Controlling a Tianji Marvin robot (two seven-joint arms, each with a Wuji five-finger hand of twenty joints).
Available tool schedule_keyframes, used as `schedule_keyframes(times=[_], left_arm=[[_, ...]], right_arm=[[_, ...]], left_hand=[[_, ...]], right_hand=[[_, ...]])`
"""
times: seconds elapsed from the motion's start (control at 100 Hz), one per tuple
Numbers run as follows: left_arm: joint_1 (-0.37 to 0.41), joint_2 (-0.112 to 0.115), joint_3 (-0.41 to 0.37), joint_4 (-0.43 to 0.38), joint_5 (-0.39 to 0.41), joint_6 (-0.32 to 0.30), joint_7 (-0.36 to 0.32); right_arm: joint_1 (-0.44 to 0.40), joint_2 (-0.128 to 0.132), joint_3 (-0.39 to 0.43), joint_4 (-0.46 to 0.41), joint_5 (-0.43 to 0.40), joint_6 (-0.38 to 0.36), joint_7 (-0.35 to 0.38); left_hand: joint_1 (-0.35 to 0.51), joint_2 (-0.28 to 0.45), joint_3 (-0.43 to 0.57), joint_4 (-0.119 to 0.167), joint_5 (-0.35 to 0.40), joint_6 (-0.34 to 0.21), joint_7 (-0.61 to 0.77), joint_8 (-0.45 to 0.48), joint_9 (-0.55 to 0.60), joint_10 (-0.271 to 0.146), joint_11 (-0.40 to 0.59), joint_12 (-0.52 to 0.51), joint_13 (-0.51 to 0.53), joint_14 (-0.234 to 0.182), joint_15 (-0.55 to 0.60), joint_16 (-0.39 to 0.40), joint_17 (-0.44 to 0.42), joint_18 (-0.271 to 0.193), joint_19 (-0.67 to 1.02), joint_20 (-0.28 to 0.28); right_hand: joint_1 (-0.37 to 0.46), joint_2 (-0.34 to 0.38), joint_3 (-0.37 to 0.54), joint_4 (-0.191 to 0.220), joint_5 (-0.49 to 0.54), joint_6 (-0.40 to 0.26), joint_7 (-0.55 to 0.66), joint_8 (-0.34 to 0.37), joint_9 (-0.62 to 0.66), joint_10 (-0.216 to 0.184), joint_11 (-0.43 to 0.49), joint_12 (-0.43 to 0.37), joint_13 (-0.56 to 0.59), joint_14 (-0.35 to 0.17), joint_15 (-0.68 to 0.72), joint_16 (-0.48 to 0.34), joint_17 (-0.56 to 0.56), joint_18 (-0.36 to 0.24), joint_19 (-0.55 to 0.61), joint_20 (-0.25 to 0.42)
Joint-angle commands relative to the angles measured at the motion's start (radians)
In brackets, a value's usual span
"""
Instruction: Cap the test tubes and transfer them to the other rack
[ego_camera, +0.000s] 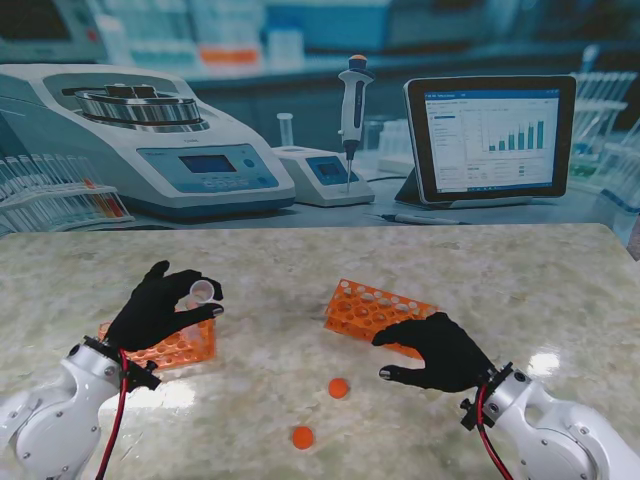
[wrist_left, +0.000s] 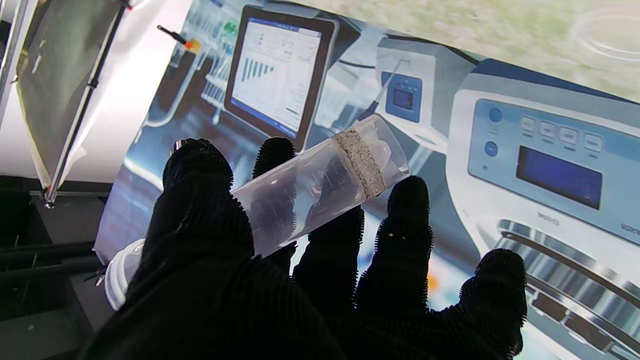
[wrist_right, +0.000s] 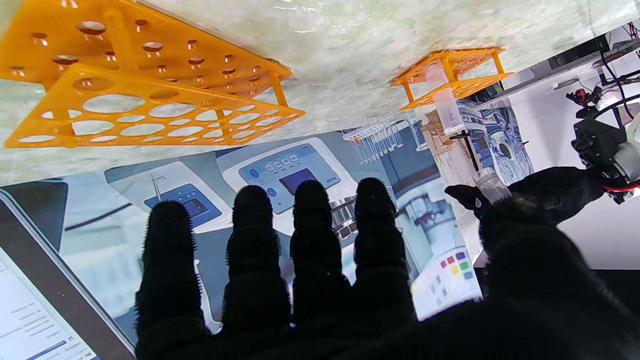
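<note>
Above the marble-patterned table (ego_camera: 300, 270), clear cylindrical tube (wrist_left: 310, 192) (uncapped) in left hand (ego_camera: 155, 310); right hand (ego_camera: 440, 350) spread, empty

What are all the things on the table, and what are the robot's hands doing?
Test tube: one, clear, uncapped, held in the left hand above the left rack.
Test tube in rack: one, clear, standing in the left rack.
Racks: two, orange; left rack under the left hand, right rack mid-table.
Caps: two, orange, loose on the table nearer to me; cap, second cap.
Table: one, pale marble.
Left hand: black glove, gripping the tube.
Right hand: black glove, open beside the right rack.
</note>
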Motion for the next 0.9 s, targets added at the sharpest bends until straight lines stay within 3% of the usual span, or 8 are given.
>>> schedule_keyframes(times=[0.0, 0.26, 0.35, 0.45, 0.59, 0.73, 0.89], left_arm=[[-0.010, -0.005, 0.018, -0.019, -0.008, 0.008, -0.007], [-0.049, -0.004, 0.093, -0.024, -0.041, 0.038, -0.019], [-0.067, -0.004, 0.120, -0.018, -0.056, 0.044, -0.022], [-0.089, -0.004, 0.153, -0.011, -0.082, 0.054, -0.034], [-0.120, -0.005, 0.202, 0.005, -0.124, 0.076, -0.044], [-0.148, -0.009, 0.242, 0.027, -0.160, 0.088, -0.041], [-0.170, -0.014, 0.271, 0.053, -0.174, 0.081, -0.023]], right_arm=[[-0.009, -0.003, 0.001, -0.003, -0.001, -0.001, -0.001], [-0.009, -0.004, 0.006, 0.001, 0.002, -0.005, -0.002], [-0.009, -0.004, 0.007, 0.002, 0.004, -0.006, -0.003], [-0.009, -0.004, 0.008, 0.002, 0.005, -0.007, -0.002], [-0.010, -0.004, 0.009, 0.002, 0.005, -0.007, -0.003], [-0.012, -0.004, 0.012, 0.001, 0.005, -0.011, -0.004], [-0.012, -0.004, 0.013, 0.002, 0.005, -0.012, -0.004]], left_hand=[[0.095, 0.210, 0.092, 0.014, 0.085, -0.117, 0.070, 0.029, 0.049, 0.005, 0.031, 0.056, 0.067, 0.008, 0.025, 0.027, 0.009, 0.042, 0.055, 0.019], [0.113, 0.212, 0.090, 0.011, 0.067, -0.112, 0.086, 0.058, 0.140, -0.035, 0.146, 0.208, 0.220, -0.020, 0.124, 0.115, 0.060, 0.073, 0.159, 0.005], [0.116, 0.215, 0.088, 0.009, 0.057, -0.109, 0.096, 0.067, 0.145, -0.051, 0.221, 0.304, 0.272, -0.040, 0.192, 0.184, 0.094, 0.081, 0.223, 0.005], [0.124, 0.220, 0.085, 0.005, 0.042, -0.104, 0.109, 0.086, 0.124, -0.040, 0.322, 0.437, 0.306, -0.059, 0.287, 0.284, 0.139, 0.090, 0.312, 0.018], [0.157, 0.218, 0.083, 0.001, 0.022, -0.057, 0.118, 0.084, 0.110, -0.016, 0.458, 0.590, 0.306, -0.065, 0.426, 0.431, 0.196, 0.097, 0.444, 0.046], [0.202, 0.186, 0.086, 0.006, 0.004, -0.017, 0.119, 0.034, 0.101, -0.036, 0.574, 0.721, 0.285, -0.084, 0.581, 0.573, 0.318, 0.087, 0.683, 0.107], [0.250, 0.128, 0.094, 0.014, -0.003, -0.015, 0.118, -0.038, 0.104, -0.066, 0.637, 0.784, 0.308, -0.086, 0.749, 0.686, 0.542, 0.024, 1.101, 0.218]], right_hand=[[0.004, 0.019, -0.014, 0.025, -0.003, -0.010, -0.003, 0.010, 0.007, 0.004, 0.000, 0.004, -0.026, -0.001, -0.008, -0.004, -0.011, -0.012, -0.015, 0.009], [0.005, 0.018, -0.015, 0.025, -0.003, -0.011, -0.003, 0.010, 0.006, 0.004, -0.001, 0.004, -0.025, -0.002, -0.008, -0.003, -0.009, -0.011, -0.014, 0.009], [0.005, 0.019, -0.015, 0.025, -0.002, -0.009, -0.003, 0.010, 0.006, 0.004, -0.001, 0.004, -0.025, -0.001, -0.008, -0.003, -0.009, -0.012, -0.014, 0.010], [0.005, 0.020, -0.015, 0.025, -0.003, -0.010, -0.003, 0.010, 0.005, 0.003, -0.001, 0.004, -0.024, -0.002, -0.008, -0.003, -0.008, -0.013, -0.013, 0.010], [0.006, 0.019, -0.015, 0.025, -0.003, -0.009, -0.003, 0.010, 0.006, 0.005, -0.001, 0.004, -0.024, -0.001, -0.008, -0.003, -0.005, -0.012, -0.011, 0.011], [0.006, 0.018, -0.016, 0.025, -0.003, -0.009, -0.003, 0.010, 0.006, 0.005, -0.001, 0.004, -0.024, -0.001, -0.007, -0.003, -0.002, -0.011, -0.009, 0.013], [0.006, 0.019, -0.016, 0.025, -0.002, -0.010, -0.003, 0.010, 0.005, 0.004, -0.001, 0.004, -0.024, -0.001, -0.007, -0.003, -0.002, -0.012, -0.008, 0.014]])
